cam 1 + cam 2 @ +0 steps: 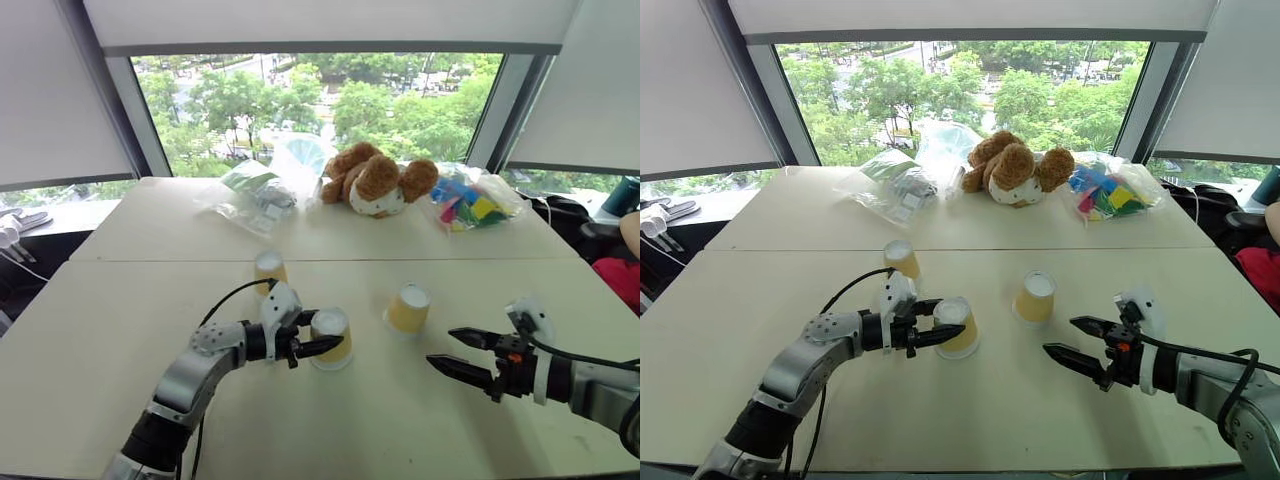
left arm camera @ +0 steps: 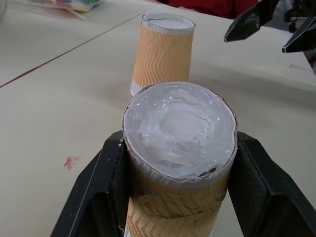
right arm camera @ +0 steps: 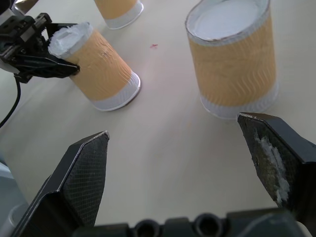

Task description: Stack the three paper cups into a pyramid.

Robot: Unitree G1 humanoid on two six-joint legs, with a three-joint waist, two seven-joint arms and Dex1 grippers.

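Gripping the middle paper cup near its top, the left gripper is clamped on it on the table, between two other upturned cups, while the right gripper hovers wide apart, empty.

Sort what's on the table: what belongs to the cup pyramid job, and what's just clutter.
Job: near cup, clamped in the left gripper; right cup; far cup.
Clutter: plush toy, bag of coloured blocks, clear plastic bags.

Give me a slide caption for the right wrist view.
Open right gripper faces an upside-down paper cup, while the left gripper clamps a second cup.
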